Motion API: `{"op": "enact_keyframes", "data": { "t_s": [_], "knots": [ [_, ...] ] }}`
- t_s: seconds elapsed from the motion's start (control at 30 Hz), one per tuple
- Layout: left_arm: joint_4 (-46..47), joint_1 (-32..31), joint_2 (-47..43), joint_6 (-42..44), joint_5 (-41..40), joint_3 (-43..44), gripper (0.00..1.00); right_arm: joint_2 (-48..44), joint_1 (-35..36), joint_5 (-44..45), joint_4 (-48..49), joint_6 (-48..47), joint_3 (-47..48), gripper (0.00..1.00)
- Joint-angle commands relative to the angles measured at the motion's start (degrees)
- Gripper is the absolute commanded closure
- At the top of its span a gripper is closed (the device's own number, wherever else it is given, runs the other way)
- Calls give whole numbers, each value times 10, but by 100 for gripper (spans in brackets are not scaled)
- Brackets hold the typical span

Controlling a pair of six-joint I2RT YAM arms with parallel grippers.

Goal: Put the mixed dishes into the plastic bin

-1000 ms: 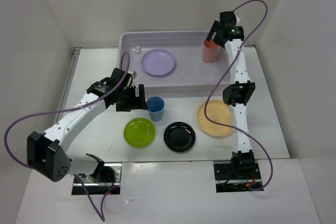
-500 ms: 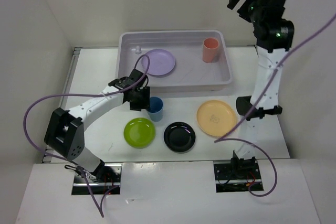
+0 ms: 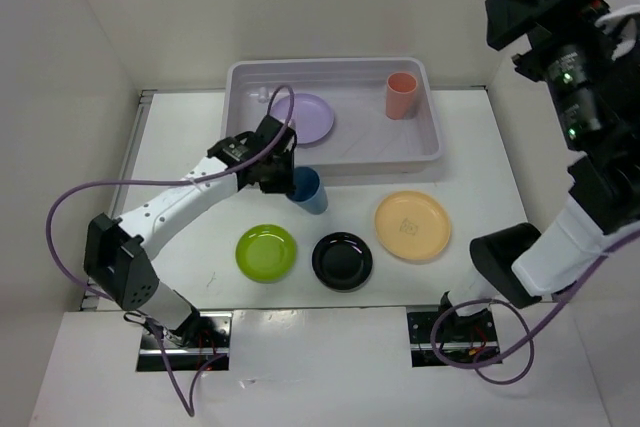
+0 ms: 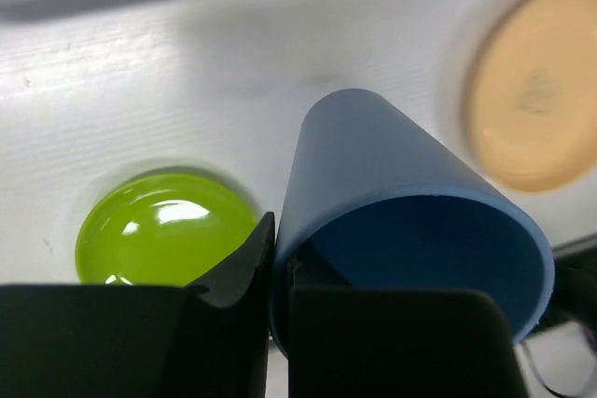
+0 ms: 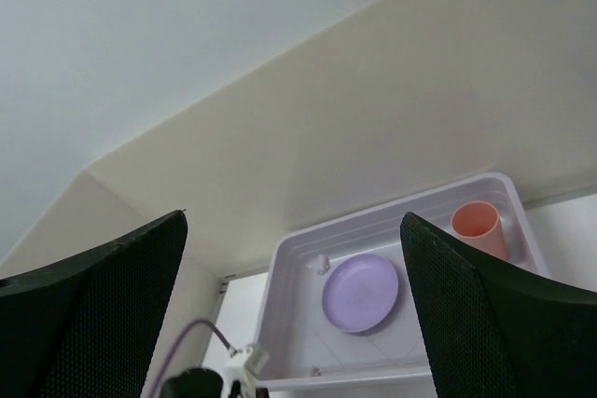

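We count plastic bin (image 3: 330,65) holding lavender plate (image 3: 312,119), salmon cup (image 3: 401,95): two of six done. Orange plate (image 3: 412,226), black plate (image 3: 342,260), lime plate (image 3: 266,252) left on table (image 3: 180,147). Left gripper (image 3: 283,169) clamps blue cup (image 3: 309,190), tilted just beside bin; a second ago cup stood upright. Right gripper (image 5: 291,221) wide, empty, swung high.

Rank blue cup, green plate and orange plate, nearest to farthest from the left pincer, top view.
1. Blue cup, gripped in the left pincer.
2. Green plate, toward the arm bases.
3. Orange plate, far right.
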Motion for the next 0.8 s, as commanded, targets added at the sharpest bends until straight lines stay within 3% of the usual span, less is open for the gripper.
{"op": "enact_keyframes", "data": {
  "t_s": [0.0, 0.1, 0.13, 0.23, 0.3, 0.33, 0.37, 0.43, 0.5, 0.57, 0.63, 0.77],
  "knots": [
    [-40, -9, -42, 1, 18, 127, 100, -48, 5, -23, -16, 3, 5, 0],
    [-78, -9, 12, 30, 13, 251, 100, -105, 5, -31, -16, -8, -57, 0],
    [-89, -9, 58, 40, 5, 338, 100, -119, 5, -25, -16, -8, -84, 0],
    [-147, -9, 179, 71, -19, 485, 100, -185, 5, -13, -3, -8, -142, 0],
    [-199, -4, 251, 85, -25, 659, 100, -235, 5, -30, 5, -8, -181, 0],
    [-219, 10, 335, 90, -25, 730, 100, -255, 5, -41, 22, -8, -245, 0],
    [-261, 17, 382, 90, -25, 896, 100, -277, 5, -69, 36, -8, -288, 0],
    [-285, 37, 493, 73, 24, 1022, 100, -360, 5, -97, 105, -3, -454, 0],
    [-197, 74, 472, 52, 69, 868, 100, -444, 5, -132, 157, 9, -608, 0],
    [-118, 91, 467, 42, 69, 819, 100, -481, 5, -146, 201, 20, -673, 0],
    [-100, 105, 498, 19, 79, 835, 100, -505, 5, -155, 215, 27, -728, 0],
    [-86, 132, 590, -22, 122, 976, 100, -519, 5, -174, 239, 27, -783, 0]
  ]
}}
